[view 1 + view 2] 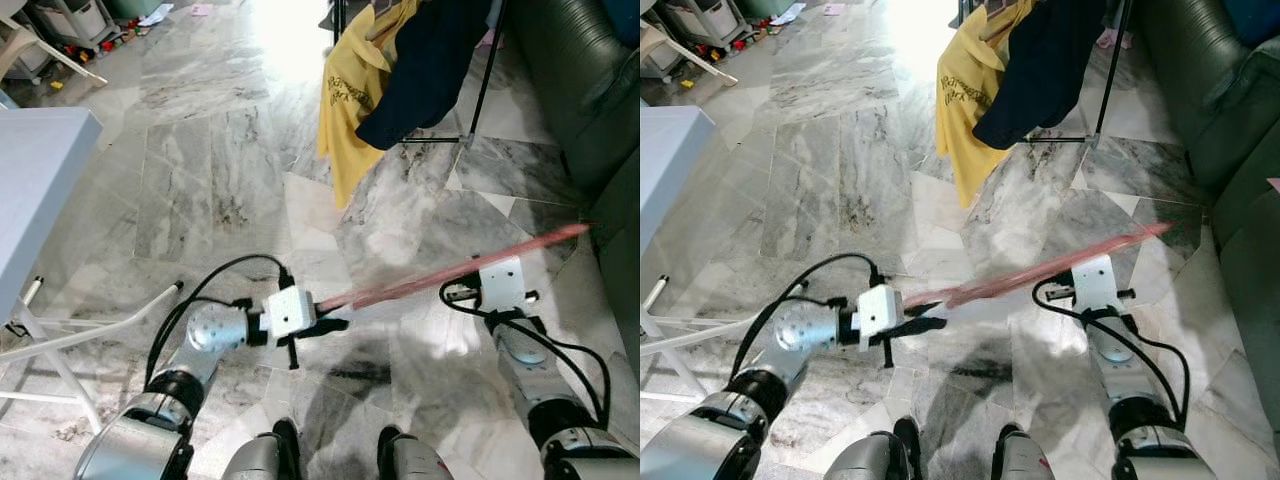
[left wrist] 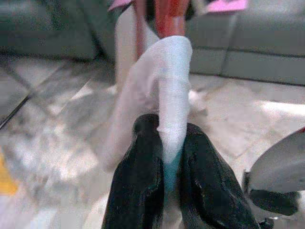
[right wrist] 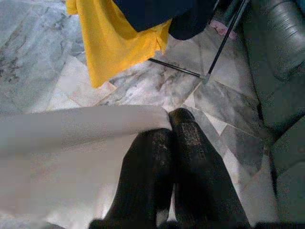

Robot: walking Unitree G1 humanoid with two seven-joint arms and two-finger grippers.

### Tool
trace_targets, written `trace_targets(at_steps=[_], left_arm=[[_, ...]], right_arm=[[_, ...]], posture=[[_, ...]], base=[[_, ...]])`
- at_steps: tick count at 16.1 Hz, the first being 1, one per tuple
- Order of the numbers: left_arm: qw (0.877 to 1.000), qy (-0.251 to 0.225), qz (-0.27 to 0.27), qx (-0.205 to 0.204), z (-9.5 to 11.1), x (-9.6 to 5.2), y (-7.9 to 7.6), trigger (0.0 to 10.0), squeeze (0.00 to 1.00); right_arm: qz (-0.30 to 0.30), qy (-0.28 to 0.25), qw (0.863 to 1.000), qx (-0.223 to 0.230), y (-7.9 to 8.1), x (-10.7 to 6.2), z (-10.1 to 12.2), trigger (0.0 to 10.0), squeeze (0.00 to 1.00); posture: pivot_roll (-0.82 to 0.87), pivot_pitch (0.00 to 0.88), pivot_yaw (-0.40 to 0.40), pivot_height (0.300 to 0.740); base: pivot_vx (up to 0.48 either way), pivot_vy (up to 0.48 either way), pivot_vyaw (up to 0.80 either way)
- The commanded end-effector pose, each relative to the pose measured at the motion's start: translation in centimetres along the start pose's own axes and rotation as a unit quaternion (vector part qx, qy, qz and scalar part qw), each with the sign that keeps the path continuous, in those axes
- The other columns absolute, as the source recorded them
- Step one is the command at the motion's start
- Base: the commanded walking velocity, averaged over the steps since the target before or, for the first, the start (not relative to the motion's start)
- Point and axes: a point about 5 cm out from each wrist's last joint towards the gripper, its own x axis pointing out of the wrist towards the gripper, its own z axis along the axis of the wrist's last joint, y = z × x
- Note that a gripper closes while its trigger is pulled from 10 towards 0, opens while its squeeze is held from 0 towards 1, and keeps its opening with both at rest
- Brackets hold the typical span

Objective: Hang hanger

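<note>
A long reddish-pink item (image 1: 450,272), blurred by motion, stretches high over the floor from my left gripper (image 1: 332,324) toward the sofa. In the left wrist view that gripper (image 2: 164,133) is shut on a pale white and teal piece (image 2: 171,86) with red above it. My right gripper (image 3: 170,120) has its fingers pressed together; a blurred pale cloth (image 3: 71,143) meets their tips, and I cannot tell if it is pinched. Its white wrist block (image 1: 502,285) sits under the reddish streak. Ahead stands a black clothes rack (image 1: 482,85) carrying a yellow shirt (image 1: 350,95) and a navy garment (image 1: 430,65).
A dark green sofa (image 1: 590,90) runs along the right side. A grey table (image 1: 35,190) with white folding legs (image 1: 60,340) stands at the left. Boxes and clutter (image 1: 75,25) lie at the far left. Grey marble floor (image 1: 210,170) lies between me and the rack.
</note>
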Motion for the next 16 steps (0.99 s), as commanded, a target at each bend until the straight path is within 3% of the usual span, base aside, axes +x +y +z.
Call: trace_targets(at_steps=[1,2,3,7,10,13,15,16], left_arm=[[0.998,0.034,0.031,-0.038,-1.5,-0.9,-0.4,0.0,0.0],[0.995,0.04,0.066,-0.057,-1.8,-1.0,-0.1,0.0,0.0],[0.992,0.044,0.097,-0.065,-1.9,-1.0,0.2,0.0,0.0],[0.987,0.051,0.143,-0.049,-1.6,-0.9,1.3,0.0,0.0],[0.987,0.06,0.141,-0.043,-1.4,-0.9,1.9,0.0,0.0],[0.988,0.039,0.108,-0.1,-1.2,-0.6,1.9,0.0,0.0],[0.985,0.011,0.046,-0.165,-1.1,-0.2,1.3,0.0,0.0],[0.983,0.0,0.012,-0.183,-1.0,0.0,0.8,0.0,0.0]], right_arm=[[0.004,-0.012,1.0,-0.009,-0.5,-0.2,0.2,0.0,0.0],[0.018,-0.013,1.0,-0.014,-0.3,-0.3,0.2,3.8,0.0],[0.034,-0.011,0.999,-0.013,-0.1,-0.5,0.1,10.0,0.0],[0.063,-0.012,0.998,-0.009,0.5,-0.9,-0.2,10.0,0.0],[0.065,-0.004,0.997,-0.048,0.4,-1.2,-0.5,10.0,0.0],[-0.008,0.003,0.995,-0.099,-1.1,-1.3,-0.7,10.0,0.0],[-0.086,-0.016,0.982,-0.164,-2.4,-1.4,-0.1,10.0,0.0],[-0.123,-0.043,0.968,-0.214,-2.9,-1.3,0.8,10.0,0.0]], posture=[[-0.17,0.23,0.088,0.74],[-0.18,0.229,0.085,0.74],[-0.18,0.228,0.083,0.74],[-0.17,0.226,0.083,0.74],[-0.18,0.227,0.094,0.74],[-0.18,0.229,0.099,0.74],[-0.18,0.232,0.106,0.74],[-0.18,0.236,0.114,0.74]], base=[[0.0,0.0,0.0],[0.0,0.0,0.0],[0.0,0.0,0.0],[0.0,0.0,0.0],[0.0,0.0,0.0],[0.0,0.0,0.0],[0.0,0.0,0.0],[0.0,0.0,0.0]])
